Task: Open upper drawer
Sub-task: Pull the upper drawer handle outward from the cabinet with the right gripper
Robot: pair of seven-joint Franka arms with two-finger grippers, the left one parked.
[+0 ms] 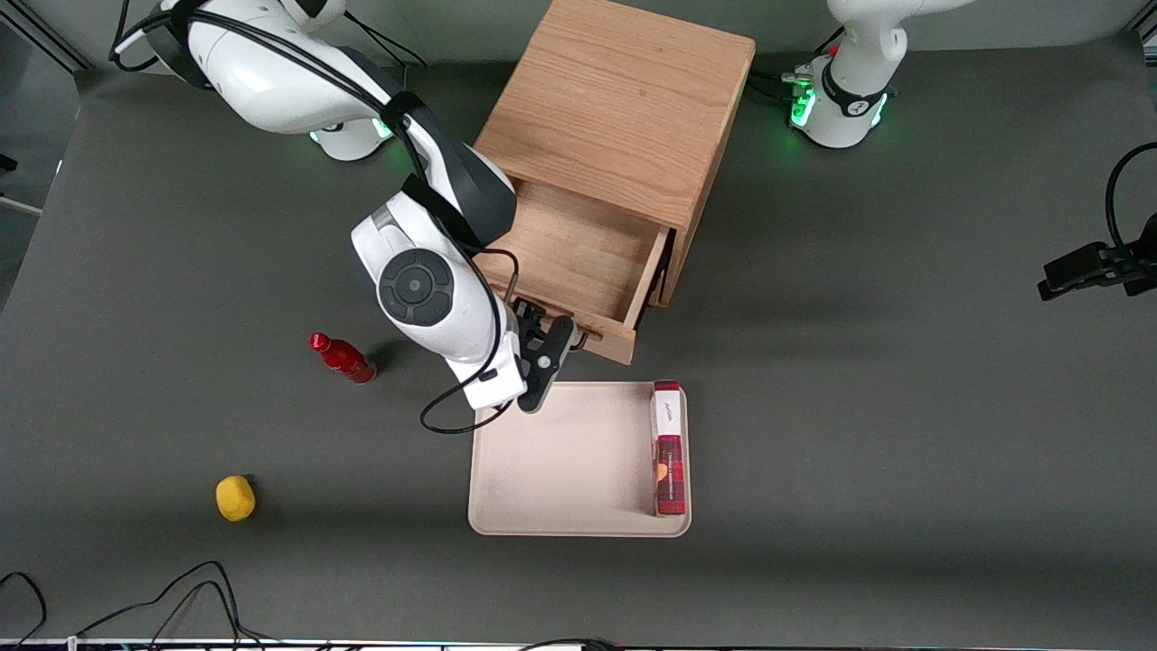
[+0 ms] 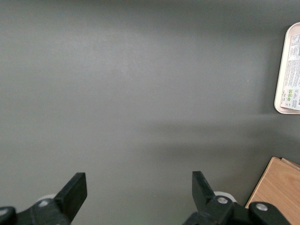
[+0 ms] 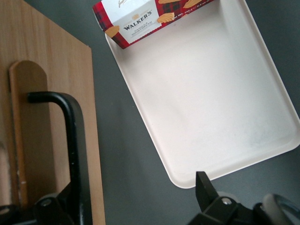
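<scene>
Oak upper drawer [image 1: 578, 258] standing pulled out; gripper [image 3: 136, 206] spread wide at black handle [image 3: 70, 140], above tray [image 1: 560, 461]. Risking slipping off handle if pulling unclamped.

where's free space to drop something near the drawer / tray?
Free: the upper drawer, pulled out; most of the tray, beside the shortbread box; table between red bottle and yellow ball. Crowded: drawer front, where the gripper sits at the handle.

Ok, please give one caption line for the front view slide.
Right arm's hand at the pulled-out upper drawer, above a tray.
</scene>
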